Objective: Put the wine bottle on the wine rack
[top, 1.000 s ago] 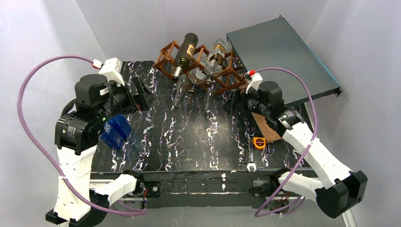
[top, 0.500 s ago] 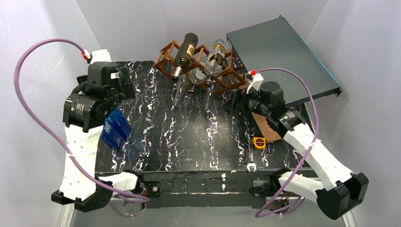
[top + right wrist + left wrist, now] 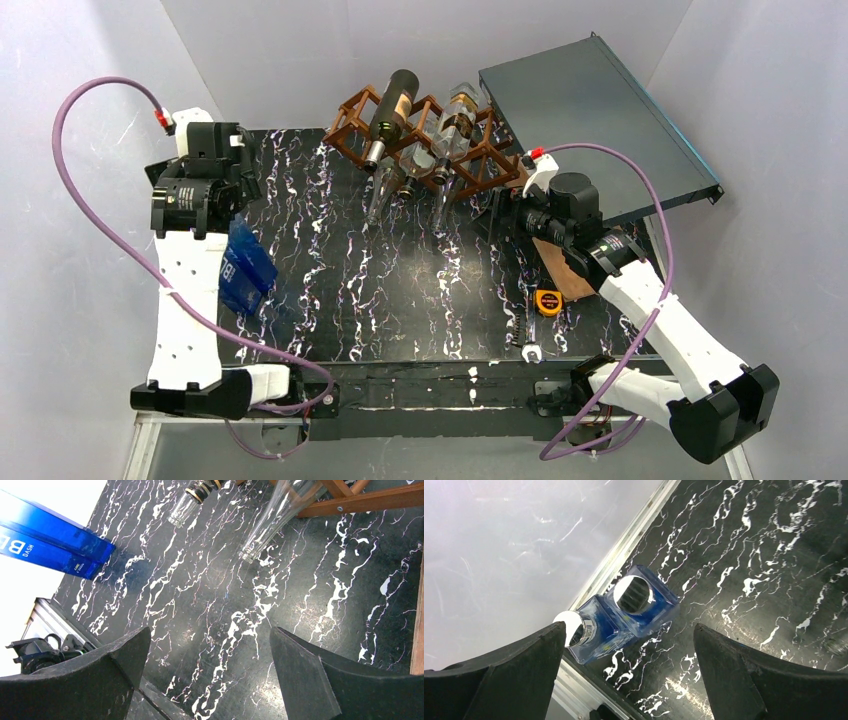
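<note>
The reddish-brown wine rack [image 3: 480,160] stands at the table's back centre. A dark wine bottle with a cream label [image 3: 393,112] lies on top of it, with clear bottles [image 3: 458,122] beside and below. Two blue square bottles with silver caps stand at the table's left edge. They also show from above in the left wrist view [image 3: 644,605] and in the right wrist view [image 3: 50,542]. My left gripper [image 3: 222,205] [image 3: 629,627] is open and empty, high above the blue bottles. My right gripper [image 3: 497,213] [image 3: 210,630] is open and empty, just right of the rack's front.
A large dark grey flat panel [image 3: 595,120] leans at the back right. A brown wooden board [image 3: 560,268], a yellow tape measure [image 3: 548,301] and a small tool [image 3: 527,332] lie at the right front. Clear bottle necks [image 3: 272,520] stick out of the rack toward the table.
My left arm has swung back and to the left, from over the table to above its left edge. The right arm and the bottles have not moved.
</note>
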`<state>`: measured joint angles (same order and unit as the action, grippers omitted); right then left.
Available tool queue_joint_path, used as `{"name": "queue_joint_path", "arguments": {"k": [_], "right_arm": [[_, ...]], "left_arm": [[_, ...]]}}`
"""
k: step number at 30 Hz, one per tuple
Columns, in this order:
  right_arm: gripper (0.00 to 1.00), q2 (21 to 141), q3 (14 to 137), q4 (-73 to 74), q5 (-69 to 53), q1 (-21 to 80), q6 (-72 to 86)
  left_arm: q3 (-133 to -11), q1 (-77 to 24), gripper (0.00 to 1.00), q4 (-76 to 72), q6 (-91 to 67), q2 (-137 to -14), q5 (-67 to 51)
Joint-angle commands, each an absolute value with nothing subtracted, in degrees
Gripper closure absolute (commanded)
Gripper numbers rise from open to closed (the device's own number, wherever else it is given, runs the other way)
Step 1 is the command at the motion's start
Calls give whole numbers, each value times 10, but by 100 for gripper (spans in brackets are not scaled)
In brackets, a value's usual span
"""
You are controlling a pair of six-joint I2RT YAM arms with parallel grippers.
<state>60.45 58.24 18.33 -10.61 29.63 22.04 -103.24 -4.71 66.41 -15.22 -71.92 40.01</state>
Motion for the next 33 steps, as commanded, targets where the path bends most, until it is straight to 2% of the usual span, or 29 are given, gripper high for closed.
{"name": "queue_joint_path", "arguments": {"k": [1,7,20,22,26,28,29,32,33], "right_arm": [[2,592,587,178,-102,297,220],[2,593,592,183,-102,297,211],[2,586,580,171,-115,297,217],[2,584,580,172,-115,297,218],[2,586,584,170,-120,297,224],[2,585,586,170,-120,297,227],[2,585,586,172,-119,297,226],[2,582,589,181,-110,297,221],[2,582,589,181,-110,297,221]], "left_arm": [[-993,-11,2,634,-176,-711,365],[-951,36,7,605,-195,-702,351],[-906,80,29,568,-215,-708,307],[-900,79,42,559,-215,-703,289],[-881,80,53,552,-208,-695,270],[-871,80,67,546,-203,-691,257],[-869,80,73,542,-196,-690,234],[-898,80,100,540,-171,-685,69],[-902,80,100,538,-172,-683,42]]}}
